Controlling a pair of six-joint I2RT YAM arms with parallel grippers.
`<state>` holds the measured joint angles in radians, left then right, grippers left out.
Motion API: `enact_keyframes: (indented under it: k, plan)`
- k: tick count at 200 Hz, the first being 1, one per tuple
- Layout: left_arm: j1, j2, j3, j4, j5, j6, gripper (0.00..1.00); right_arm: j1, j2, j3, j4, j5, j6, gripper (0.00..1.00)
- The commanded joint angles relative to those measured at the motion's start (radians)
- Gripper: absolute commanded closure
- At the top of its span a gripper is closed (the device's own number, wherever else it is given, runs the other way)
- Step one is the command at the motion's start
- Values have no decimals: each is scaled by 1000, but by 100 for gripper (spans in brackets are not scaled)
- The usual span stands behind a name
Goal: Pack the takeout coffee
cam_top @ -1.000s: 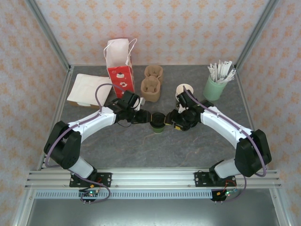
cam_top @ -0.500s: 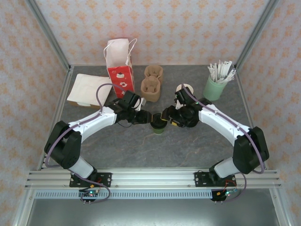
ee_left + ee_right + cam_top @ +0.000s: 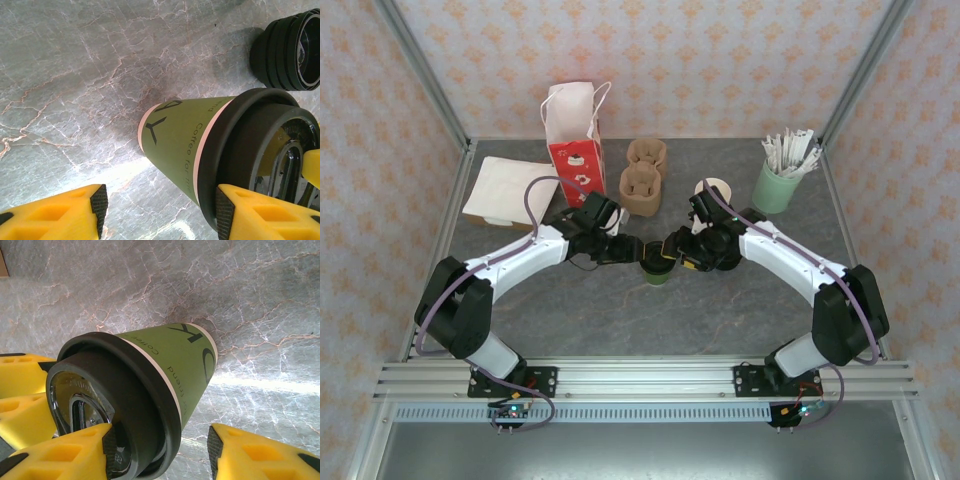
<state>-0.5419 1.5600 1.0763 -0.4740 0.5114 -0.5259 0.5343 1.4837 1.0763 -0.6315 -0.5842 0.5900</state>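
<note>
1. Presently we count one takeout coffee cup, dark green, with a black lid seated on it. It stands on the grey table between the two arms.
2. Left gripper: jaws apart, both on the same side of the cup. One pad sits at the lid rim and the other is well clear, so we log no clamp.
3. Right gripper: jaws apart at the lid end. One pad lies against the lid and the other stands off it, so we judge this one loose too.
4. Brown pulp carrier: on the table beyond the cup, near it, with no cup in its pockets.
5. Second cup: cream mouth showing, unlidded as far as we can tell, just behind the right arm.
6. Spare lids: a black stack on the table near the cup.
7. Done, in our judgement: one cup lidded. Left to do: seat it in the carrier, then lid and seat the second cup.
</note>
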Motion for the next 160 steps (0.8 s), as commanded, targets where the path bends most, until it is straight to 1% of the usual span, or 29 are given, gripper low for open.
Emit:
enact_keyframes:
  k: [1, 12, 15, 28, 97, 129, 160]
  plan:
    - [-3, -29, 46, -52, -40, -3, 36, 5, 21, -29, -78, 64, -22, 48]
    - [2, -35, 47, -52, -39, -3, 35, 6, 21, -29, -78, 63, -22, 48]
    - [2, -37, 47, -51, -39, -27, 35, 6, 20, -29, -78, 63, -21, 48]
    - [7, -44, 44, -37, -29, -40, 33, 7, 21, -27, -81, 63, -27, 48]
    - [26, -60, 41, 49, 30, -112, 31, 6, -8, -5, -65, 74, -27, 47]
    - [28, -78, 67, 50, 12, -126, 29, 6, -32, 36, -63, 103, -29, 45]
    - [38, -112, 77, 23, -31, -116, 25, 5, -41, 77, -80, 144, -38, 42]
